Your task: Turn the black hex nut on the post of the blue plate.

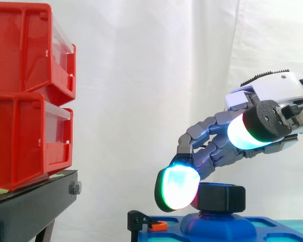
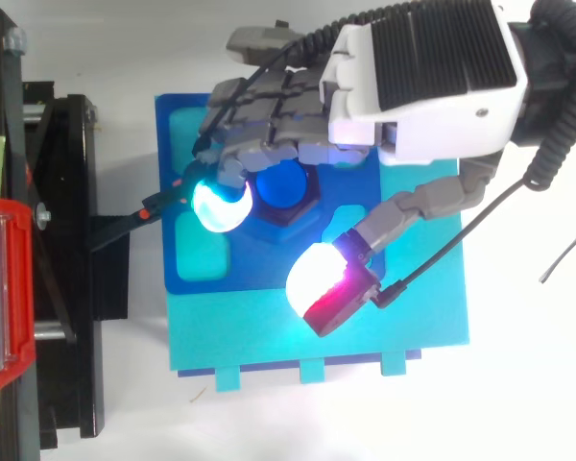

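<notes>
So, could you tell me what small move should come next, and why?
Probably bring the thumb in against the black hex nut. One of the fingers sits beside the nut on one side, while the thumb hangs clear of it, so the hand has no pinch to turn it with.

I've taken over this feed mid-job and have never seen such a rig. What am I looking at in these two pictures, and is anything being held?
The grey and white machine is a robot hand on the end of an arm. One picture is taken from the side, level with the work, with the arm coming in from the right. The other looks straight down. Both show the same things. The hand reaches down over a black hex nut that sits on the post of a blue plate, which adjoins a cyan panel. To the left in both pictures, red bins sit on a black stand. Nothing is lifted. The hand does not grip the nut.
</notes>
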### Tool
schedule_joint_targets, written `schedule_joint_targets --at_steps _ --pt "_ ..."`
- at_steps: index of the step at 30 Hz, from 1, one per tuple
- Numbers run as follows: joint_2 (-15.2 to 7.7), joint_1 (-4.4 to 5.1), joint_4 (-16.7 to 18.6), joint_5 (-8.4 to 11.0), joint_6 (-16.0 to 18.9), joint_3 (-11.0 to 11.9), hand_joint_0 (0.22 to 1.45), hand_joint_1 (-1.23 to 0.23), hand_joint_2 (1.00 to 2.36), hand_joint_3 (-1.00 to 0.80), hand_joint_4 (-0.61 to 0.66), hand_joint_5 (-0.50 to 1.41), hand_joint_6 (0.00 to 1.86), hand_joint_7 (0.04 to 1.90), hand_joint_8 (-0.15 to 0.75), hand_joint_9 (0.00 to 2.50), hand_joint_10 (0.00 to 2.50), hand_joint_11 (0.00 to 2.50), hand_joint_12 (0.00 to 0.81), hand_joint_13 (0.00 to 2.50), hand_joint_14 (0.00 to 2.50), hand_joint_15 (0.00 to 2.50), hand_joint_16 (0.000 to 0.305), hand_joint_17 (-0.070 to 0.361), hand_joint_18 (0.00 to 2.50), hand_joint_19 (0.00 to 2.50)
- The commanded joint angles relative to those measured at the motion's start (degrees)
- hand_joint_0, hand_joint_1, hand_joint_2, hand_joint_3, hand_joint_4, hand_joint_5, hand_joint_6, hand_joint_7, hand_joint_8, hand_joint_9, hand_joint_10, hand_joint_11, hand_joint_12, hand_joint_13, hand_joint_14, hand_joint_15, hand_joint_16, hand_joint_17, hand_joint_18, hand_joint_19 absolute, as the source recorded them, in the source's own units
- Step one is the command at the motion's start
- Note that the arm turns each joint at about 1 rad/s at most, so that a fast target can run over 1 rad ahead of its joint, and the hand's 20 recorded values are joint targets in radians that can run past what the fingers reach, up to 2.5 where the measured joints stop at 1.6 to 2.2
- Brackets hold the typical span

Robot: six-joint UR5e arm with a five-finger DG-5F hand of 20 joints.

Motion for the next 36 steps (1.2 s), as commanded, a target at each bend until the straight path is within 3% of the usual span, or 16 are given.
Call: schedule_joint_targets --at_steps 1,19,24,29,36 --pt "0.0 -0.78 0.0 -1.05 -0.08 0.0 0.49 -0.31 1.0 -0.5 0.25 -0.18 0.5 0.88 0.279 0.38 0.0 0.05 0.382 0.26 0.0 0.0 0.055 0.123 0.01 0.04" --pt "0.0 -4.56 0.0 -5.79 -0.87 0.0 0.49 -0.32 1.0 -0.5 0.25 -0.18 0.5 0.88 0.28 0.38 0.0 0.04 0.383 0.27 0.0 0.0 0.054 0.122 0.01 0.04" --pt "0.0 -6.14 0.0 -7.82 -1.75 0.0 0.49 -0.32 1.0 -0.5 0.25 -0.18 0.5 0.88 0.28 0.38 0.0 0.05 0.383 0.27 0.0 0.0 0.054 0.122 0.01 0.04" --pt "0.0 -6.76 0.35 -8.78 -1.66 0.0 0.49 -0.32 1.0 -0.5 0.25 -0.18 0.5 0.88 0.281 0.38 0.0 0.04 0.383 0.27 0.0 0.0 0.054 0.122 0.01 0.04" --pt "0.0 -6.49 0.35 -8.61 -1.57 1.49 0.49 -0.32 1.0 -0.5 0.25 -0.18 0.5 0.88 0.281 0.38 0.0 0.04 0.382 0.27 0.0 0.0 0.054 0.122 0.01 0.04"
